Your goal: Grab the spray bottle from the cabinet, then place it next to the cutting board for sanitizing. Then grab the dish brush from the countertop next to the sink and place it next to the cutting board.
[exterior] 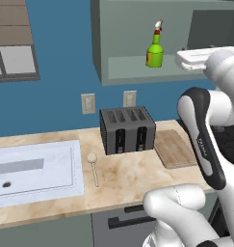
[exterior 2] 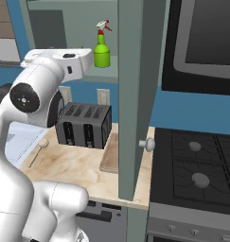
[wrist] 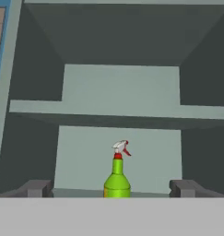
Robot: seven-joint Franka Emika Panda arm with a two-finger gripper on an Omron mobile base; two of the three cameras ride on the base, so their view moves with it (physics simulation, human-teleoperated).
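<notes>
The green spray bottle (exterior: 155,50) (exterior 2: 102,52) (wrist: 116,177) stands upright on the floor of the open cabinet (exterior: 133,72), under its one shelf (wrist: 118,110). My gripper (exterior: 178,59) (exterior 2: 90,59) (wrist: 111,189) hovers in front of the cabinet at bottle height, open and empty. Its fingertips (wrist: 37,188) stand wide on either side of the bottle, still short of it. On the countertop (exterior: 128,176), the cutting board (exterior: 175,147) (exterior 2: 111,153) lies right of the toaster. The pale dish brush (exterior: 93,166) (exterior 2: 38,149) lies beside the sink (exterior: 32,169).
A dark toaster (exterior: 127,130) (exterior 2: 84,125) stands between the brush and the board. The open cabinet door (exterior 2: 135,94), with its knob (exterior 2: 146,144), juts out over the counter's right end. A stove (exterior 2: 197,165) sits to the right, under a microwave (exterior 2: 206,38).
</notes>
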